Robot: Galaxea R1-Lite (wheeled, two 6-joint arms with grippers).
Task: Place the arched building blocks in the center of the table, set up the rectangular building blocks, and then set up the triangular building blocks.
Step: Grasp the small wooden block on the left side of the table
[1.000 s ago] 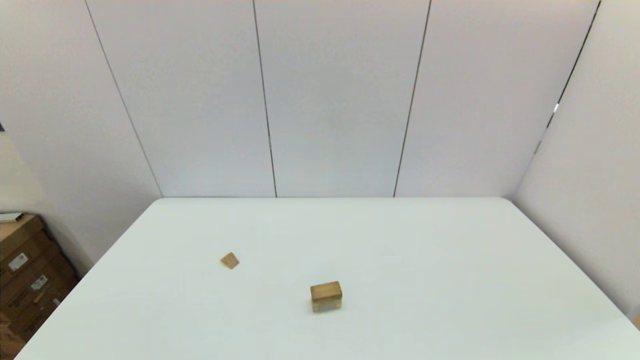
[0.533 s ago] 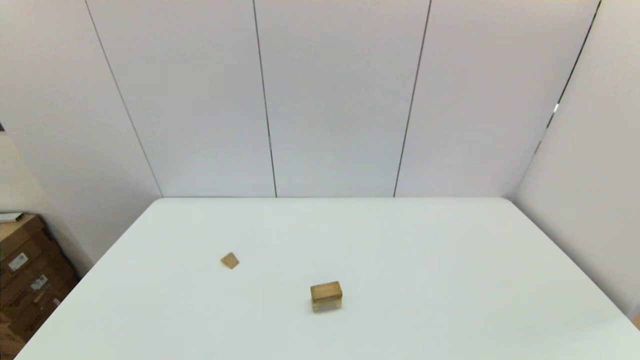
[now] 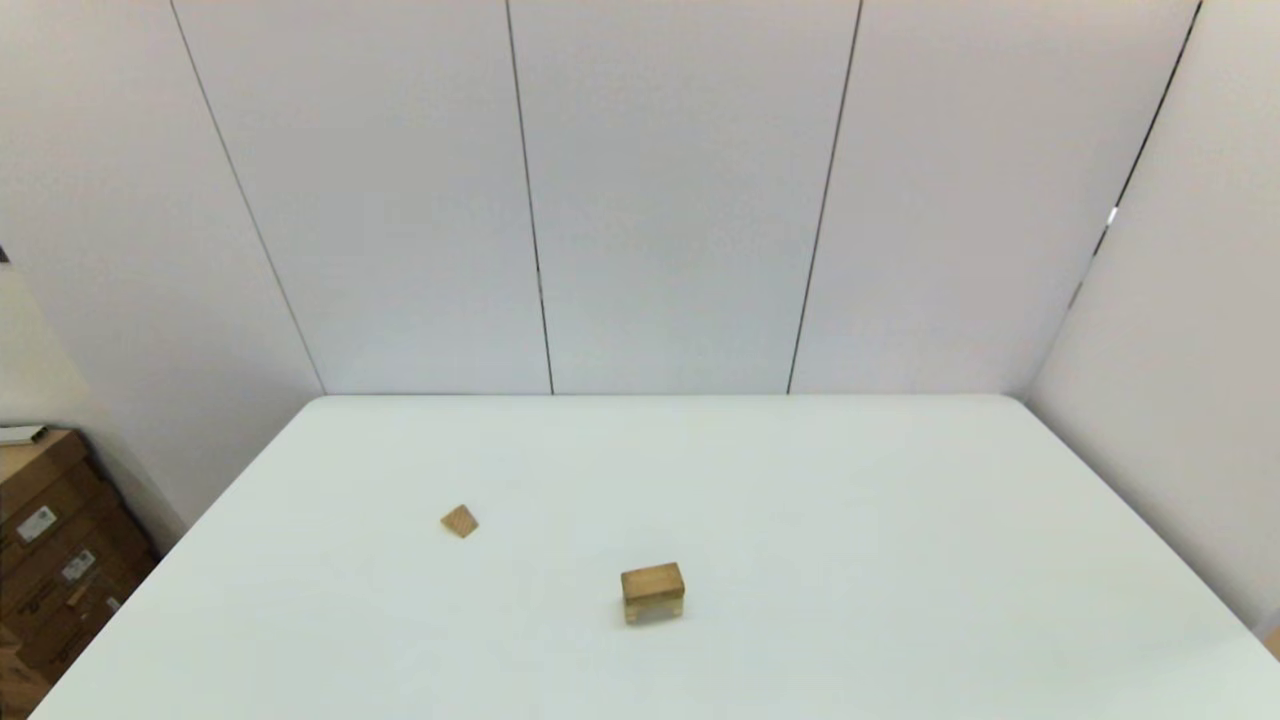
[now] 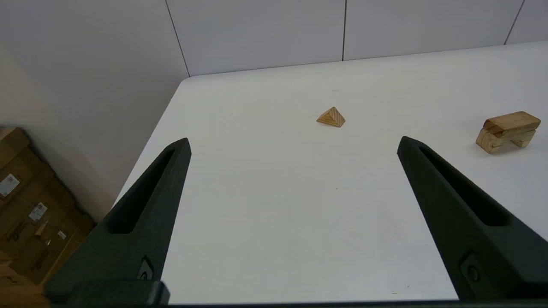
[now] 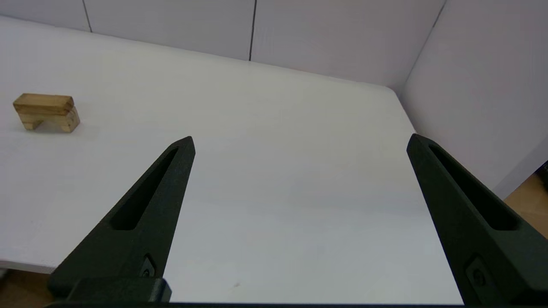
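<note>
Head view shows the large white rectangular desk [image 3: 900, 520] with rounded corners, backed by pale wall panels [image 3: 660, 200]. Neither arm appears in this view.

1. Arched block: the chunky light-brown wooden arched block [image 3: 653, 598] stands near the middle of the desk, toward the robot's edge. In the left wrist view its notch [image 4: 509, 137] faces down onto the desk surface.
2. Rectangular block: the flat, thin light-brown wooden slab [image 3: 652, 577] lies flat on top of the arched block, touching it. In the right wrist view the slab [image 5: 43, 102] sits level across the arched block [image 5: 58, 122] and covers its upper face.
3. Triangular block: the small light-brown wooden wedge with visible grain lines [image 3: 459, 521] rests on the desk to the robot's left of the stack and farther from the robot, well apart from it. In the left wrist view the wedge [image 4: 331, 117] rests with a peaked face turned toward the camera.
4. Left end effector [image 4: 293, 143]: fingers spread wide, holding nothing, above the desk on the robot's left, facing the wedge.
5. Right end effector [image 5: 301, 141]: fingers spread wide, holding nothing, above the desk on the robot's right, well apart from the stack.
6. Surroundings: brown cardboard boxes [image 3: 50, 560] stand on the floor beyond the desk's left side.
</note>
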